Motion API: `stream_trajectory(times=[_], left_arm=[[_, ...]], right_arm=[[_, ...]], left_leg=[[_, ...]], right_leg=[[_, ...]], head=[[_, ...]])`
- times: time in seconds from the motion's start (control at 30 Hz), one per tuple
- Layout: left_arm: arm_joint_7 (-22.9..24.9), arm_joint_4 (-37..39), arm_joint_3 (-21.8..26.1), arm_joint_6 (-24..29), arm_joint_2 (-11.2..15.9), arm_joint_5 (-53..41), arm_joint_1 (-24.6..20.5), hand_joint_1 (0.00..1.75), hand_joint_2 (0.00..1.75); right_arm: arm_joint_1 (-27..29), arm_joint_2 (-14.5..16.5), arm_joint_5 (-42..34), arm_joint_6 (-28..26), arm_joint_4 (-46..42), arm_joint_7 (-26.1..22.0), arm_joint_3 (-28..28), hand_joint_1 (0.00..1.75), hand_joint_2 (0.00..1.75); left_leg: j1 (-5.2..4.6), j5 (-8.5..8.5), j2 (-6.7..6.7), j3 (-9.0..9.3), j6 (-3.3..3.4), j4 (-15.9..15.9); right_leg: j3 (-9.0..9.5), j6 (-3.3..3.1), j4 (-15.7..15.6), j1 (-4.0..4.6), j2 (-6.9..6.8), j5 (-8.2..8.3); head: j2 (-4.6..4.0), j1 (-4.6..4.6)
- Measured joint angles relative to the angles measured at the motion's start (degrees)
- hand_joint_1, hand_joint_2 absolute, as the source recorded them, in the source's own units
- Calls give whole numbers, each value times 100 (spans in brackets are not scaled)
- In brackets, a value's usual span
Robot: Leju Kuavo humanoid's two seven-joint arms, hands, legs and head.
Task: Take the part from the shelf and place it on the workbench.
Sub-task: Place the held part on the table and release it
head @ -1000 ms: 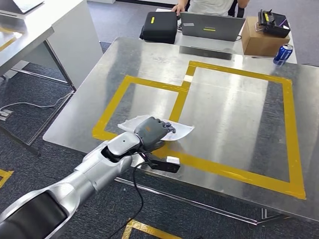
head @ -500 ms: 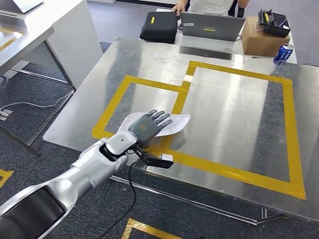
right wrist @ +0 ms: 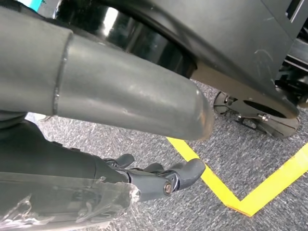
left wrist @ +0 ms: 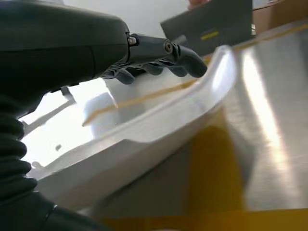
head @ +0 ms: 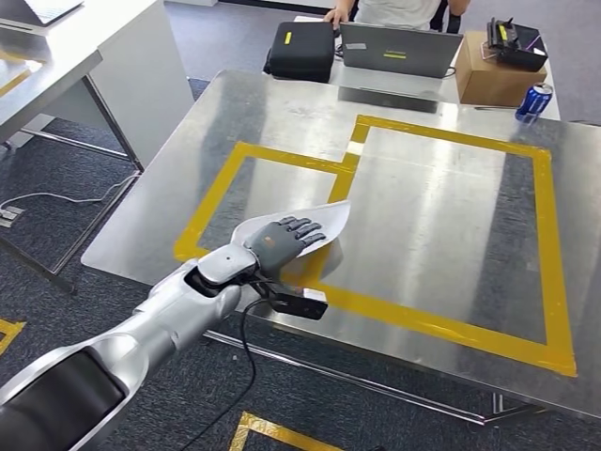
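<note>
A thin, light, stiff white part (head: pixel 322 225), tilted on the tabletop (head: pixel 439 225), is judged best taken at its edge; left hand (head: pixel 284 241) fingers (head: pixel 306 228) are spread above it.

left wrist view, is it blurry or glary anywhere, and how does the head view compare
Left wrist view: the white part and yellow tape are soft and smeared, with bright glare streaks on the workbench. Head view: sharp, though broad pale reflections wash over the metal around the left hand.
</note>
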Motion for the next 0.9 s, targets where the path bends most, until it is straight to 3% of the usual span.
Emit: stream_trajectory(times=[0.07,0.13,0.2,0.33,0.5,0.73,0.8,0.9], left_arm=[[-873,-470,367,-769,-24,1552,179,0,0],[-1453,-1384,787,-1648,31,3384,474,0,0],[-1629,-2378,1152,-2188,127,4799,741,0,0],[-1820,-3982,1896,-2673,309,6668,1248,0,0],[-1992,-5284,2973,-2769,486,7385,1759,0,0],[-2135,-5978,3996,-3274,484,8507,2235,0,0],[-2149,-6166,4387,-2987,464,8727,2318,0,0],[-2444,-6390,5228,-1653,440,8293,2487,0,0]], right_arm=[[5,-25,12,13,0,-60,-22,0,0],[17,-52,37,21,0,-125,-44,0,0],[33,-76,63,25,0,-174,-78,0,0],[56,-111,105,22,0,-229,-136,0,0],[61,-148,190,3,0,-265,-165,0,0],[43,-166,253,3,-8,-331,-201,0,0],[40,-167,230,4,-11,-326,-234,0,0],[41,-167,144,-19,-13,-258,-316,0,0]], left_leg=[[-1,-1,0,-2,1,1],[-2,-3,2,-5,2,1],[-1,-6,5,-5,5,1],[3,-8,10,-7,7,1],[8,-5,10,-10,4,0],[2,-5,9,-14,3,2],[2,-6,9,-14,4,2],[4,-9,13,-15,3,1]], right_leg=[[-1,0,0,-1,2,0],[-3,1,0,-1,5,0],[-4,1,0,-1,8,-1],[-6,1,0,4,12,-3],[-6,3,0,12,8,-5],[-2,5,0,9,6,-2],[-1,6,0,8,6,-2],[1,4,1,9,15,-3]], head=[[0,1],[0,1],[0,1],[0,-3],[0,-2],[0,1],[0,1],[0,-1]])
